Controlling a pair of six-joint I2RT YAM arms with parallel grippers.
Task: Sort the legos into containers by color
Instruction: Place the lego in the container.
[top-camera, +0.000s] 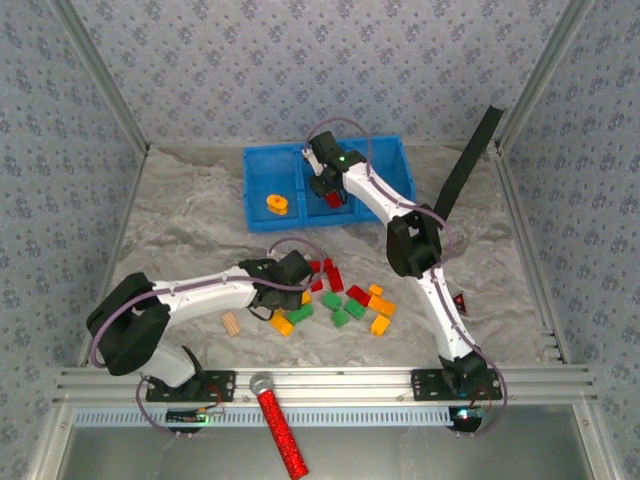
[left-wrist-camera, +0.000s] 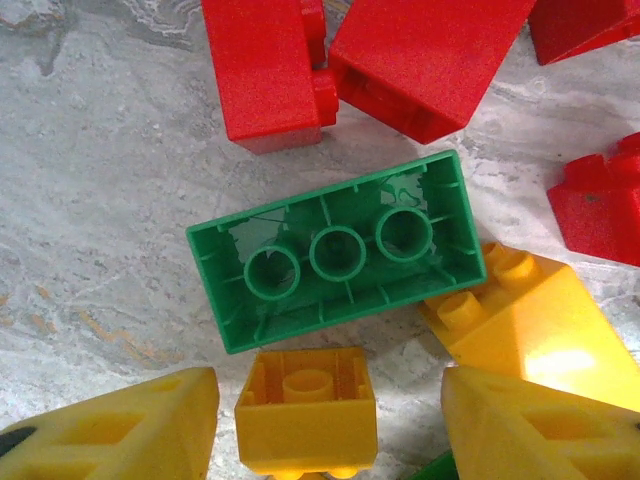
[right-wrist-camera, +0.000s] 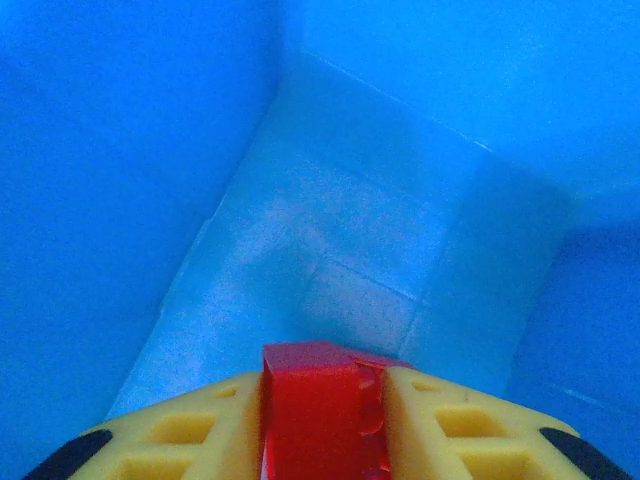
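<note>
The right claw (top-camera: 331, 190) hangs inside the middle compartment of the blue tray (top-camera: 262, 165), opening to let go of a red brick (right-wrist-camera: 310, 420). From its wrist you see that brick still between the two yellow fingers (right-wrist-camera: 180, 435), above the tray's bare blue floor. In the tray's left compartment lies a round yellow piece (top-camera: 277, 204).

The left claw (left-wrist-camera: 330, 385) is low over the pile of bricks (top-camera: 345, 297) on the marbled counter (top-camera: 180, 230). It stands part open and grips nothing. Its fingers sit either side of a small yellow brick (left-wrist-camera: 305, 405), with a gap on both sides. Just beyond that lies a green brick (left-wrist-camera: 335, 250) turned hollow side up, three round tubes showing. Red bricks (left-wrist-camera: 425, 55) lie past it, and a bigger yellow brick (left-wrist-camera: 530, 320) touches its right corner.

A small tan ridged block (top-camera: 232, 322) sits apart by the left arm. A red glittery stick (top-camera: 282, 425) lies across the metal rail at the near edge.
</note>
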